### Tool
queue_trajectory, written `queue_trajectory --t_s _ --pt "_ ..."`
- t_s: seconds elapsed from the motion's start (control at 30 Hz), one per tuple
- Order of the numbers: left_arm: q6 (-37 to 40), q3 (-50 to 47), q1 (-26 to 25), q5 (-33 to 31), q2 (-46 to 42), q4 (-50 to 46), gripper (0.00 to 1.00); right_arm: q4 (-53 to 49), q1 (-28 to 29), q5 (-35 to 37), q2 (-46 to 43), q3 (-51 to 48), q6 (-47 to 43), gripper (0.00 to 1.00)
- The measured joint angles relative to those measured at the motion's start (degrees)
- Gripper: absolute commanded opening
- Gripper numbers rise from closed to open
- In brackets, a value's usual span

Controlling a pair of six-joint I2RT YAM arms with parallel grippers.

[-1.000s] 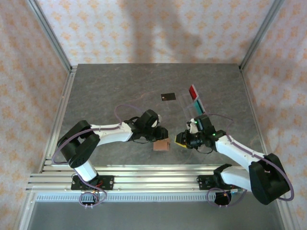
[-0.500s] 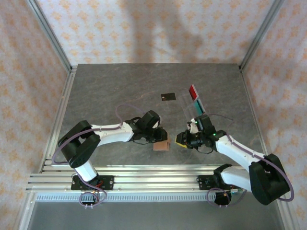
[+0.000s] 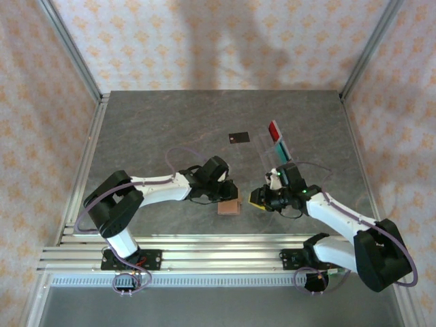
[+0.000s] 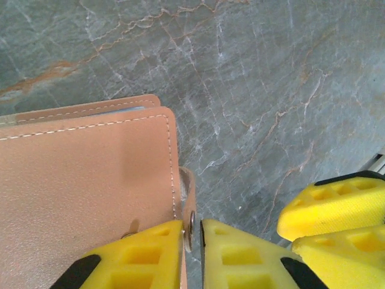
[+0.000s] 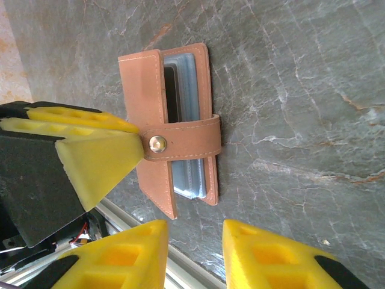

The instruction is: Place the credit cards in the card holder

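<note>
Left wrist view: the left claw (image 4: 191,232) is closed on the snap strap (image 4: 188,192) of the tan stitched leather card holder (image 4: 84,180).

Right wrist view: the strap wraps the holder's edge and carries a metal stud (image 5: 158,143). Clear bluish sleeves (image 5: 191,180) fan out between the covers. The right claw (image 5: 194,232) stands just beside the holder, jaws apart and empty.

Top view: a thin black plastic card (image 3: 238,137) lies flat mid-surface. The red card (image 3: 275,129) and teal card (image 3: 282,146) sit further right, well apart from the holder.

The surface (image 3: 150,129) is grey with stone-like veins. The walls (image 3: 204,41) are pale with an orange motif.
</note>
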Motion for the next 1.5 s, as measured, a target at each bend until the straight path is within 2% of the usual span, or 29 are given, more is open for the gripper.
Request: queue_trajectory --t_s 0.1,0.3,0.57,0.93,1.23,1.37,1.5 --pt "0.04 0.02 0.0 0.0 0.24 -0.02 0.19 0.0 0.0 -0.02 0.0 0.0 0.0 0.3" --pt "0.59 0.42 0.0 0.09 1.22 0.0 0.0 0.09 0.0 -1.66 0.35 0.0 -0.24 0.33" --pt "0.83 0.61 0.0 0.2 1.44 0.02 0.0 0.98 0.68 -4.7 1.27 -0.83 -0.09 0.42" --pt "0.66 0.7 0.0 0.39 1.44 0.11 0.0 16.2 7.5 -5.57 8.22 -5.88 8.79 0.4" --pt "0.59 0.7 0.0 0.48 1.51 0.74 0.0 24.17 8.83 -4.46 10.71 -6.03 12.31 0.41" --pt "0.57 0.7 0.0 0.46 1.51 0.96 0.0 27.19 9.09 -4.26 14.38 -6.16 13.38 0.4" --pt "0.57 0.7 0.0 0.46 1.51 1.11 0.0 30.53 9.55 -4.26 16.59 -6.56 14.43 0.29"
